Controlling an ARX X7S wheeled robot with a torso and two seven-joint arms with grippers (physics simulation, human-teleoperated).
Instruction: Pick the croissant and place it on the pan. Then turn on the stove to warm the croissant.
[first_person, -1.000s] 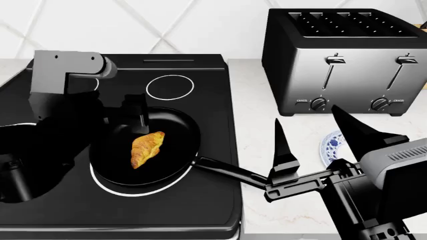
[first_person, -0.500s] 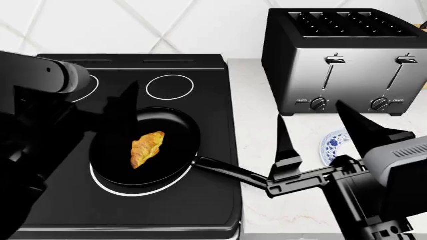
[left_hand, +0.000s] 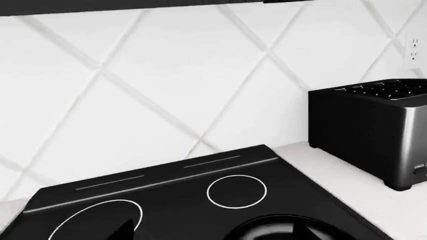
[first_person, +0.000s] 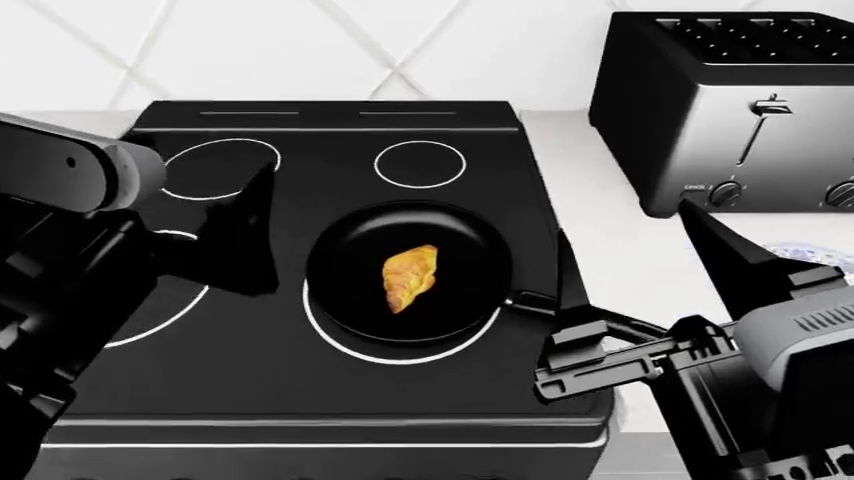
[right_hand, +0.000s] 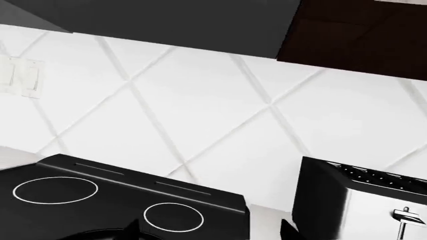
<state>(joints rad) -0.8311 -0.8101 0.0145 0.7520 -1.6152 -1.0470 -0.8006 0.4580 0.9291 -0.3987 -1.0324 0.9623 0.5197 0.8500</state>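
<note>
The golden-brown croissant (first_person: 410, 277) lies in the middle of the black pan (first_person: 350, 275), which sits on a front burner ring of the black glass stove (first_person: 334, 400). The pan's handle (first_person: 587, 318) points right, under my right gripper (first_person: 627, 235). That gripper is open, one fingertip (right_hand: 130, 229) over the stove and the other over the counter. My left gripper (left_hand: 213, 231) hangs open and empty to the left of the pan, its visible finger (first_person: 247, 235) a short way from the rim. The pan's rim (left_hand: 280, 225) shows in the left wrist view.
A steel four-slot toaster (first_person: 747, 110) stands on the white counter at the back right. A slice of a blue-patterned plate (first_person: 801, 246) shows behind my right gripper. A white tiled wall (left_hand: 167, 75) rises behind the stove, with back burner rings (first_person: 419, 163).
The head view has shifted, so the stove and pan now sit further right in it. My left arm lifted and drew back to the left. The croissant stays in the pan.
</note>
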